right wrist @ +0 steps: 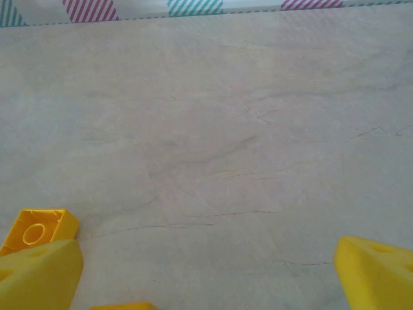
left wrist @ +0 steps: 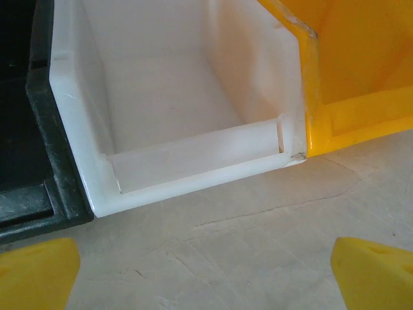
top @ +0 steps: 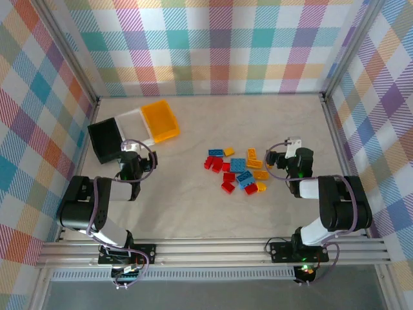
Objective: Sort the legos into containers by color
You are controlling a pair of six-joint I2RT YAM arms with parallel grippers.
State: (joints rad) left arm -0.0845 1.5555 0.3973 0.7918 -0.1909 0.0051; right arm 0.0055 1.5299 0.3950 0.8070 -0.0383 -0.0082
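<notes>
The left jaws are held wide apart with nothing between them, just in front of the containers (top: 134, 124), which are set side by side at the far left of the table (top: 193, 213); in the left wrist view the yellow fingertips (left wrist: 39, 274) are seen low at either side, and the open front of the white bin (left wrist: 193, 165) is faced squarely between them, near but not touched; the black bin (left wrist: 39, 161) is pressed against its left wall and the yellow bin (left wrist: 348, 97) against its right. The right jaws are likewise spread fully and nothing is gripped; they are placed just right of the legos (top: 235, 169), a loose cluster of red, blue and yellow bricks lying near the middle of the table, well apart from the bins; in the right wrist view a yellow brick (right wrist: 37, 229), its hollow underside showing, is seen just beside the left fingertip (right wrist: 42, 271), outside the gap; whether they touch cannot be told.
</notes>
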